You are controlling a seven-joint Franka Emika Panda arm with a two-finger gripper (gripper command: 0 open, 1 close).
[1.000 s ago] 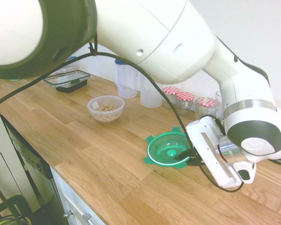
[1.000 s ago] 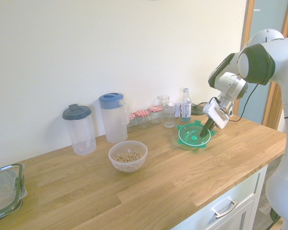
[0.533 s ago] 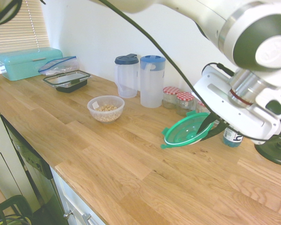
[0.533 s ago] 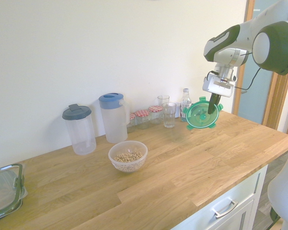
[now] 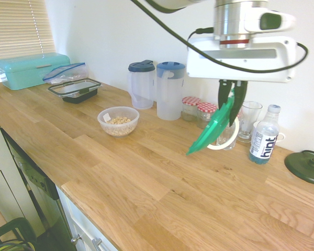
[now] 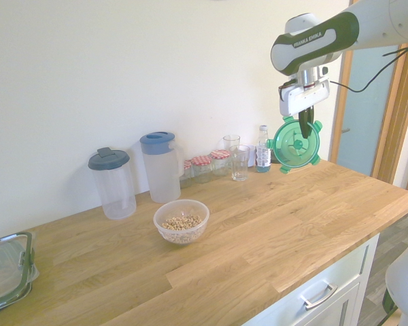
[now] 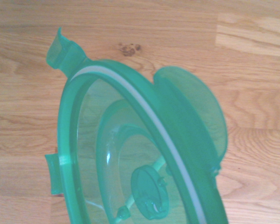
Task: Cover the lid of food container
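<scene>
Second exterior view: fingers [image 6: 303, 126] clamped tight on the lid's [image 6: 296, 145] rim.
Lid: hangs tilted, clear of surface [image 6: 272, 224].
Food container [image 6: 181, 221]: well apart.

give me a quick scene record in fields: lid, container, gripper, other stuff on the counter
lid: green lid hangs tilted in the air, clear of the worktop
food container: clear bowl with cereal bits, uncovered, apart from the lid
gripper: gripper shut on the lid's rim, pointing down
worktop: wooden worktop
nearby: two pitchers, water bottle, dark pot lid
</scene>
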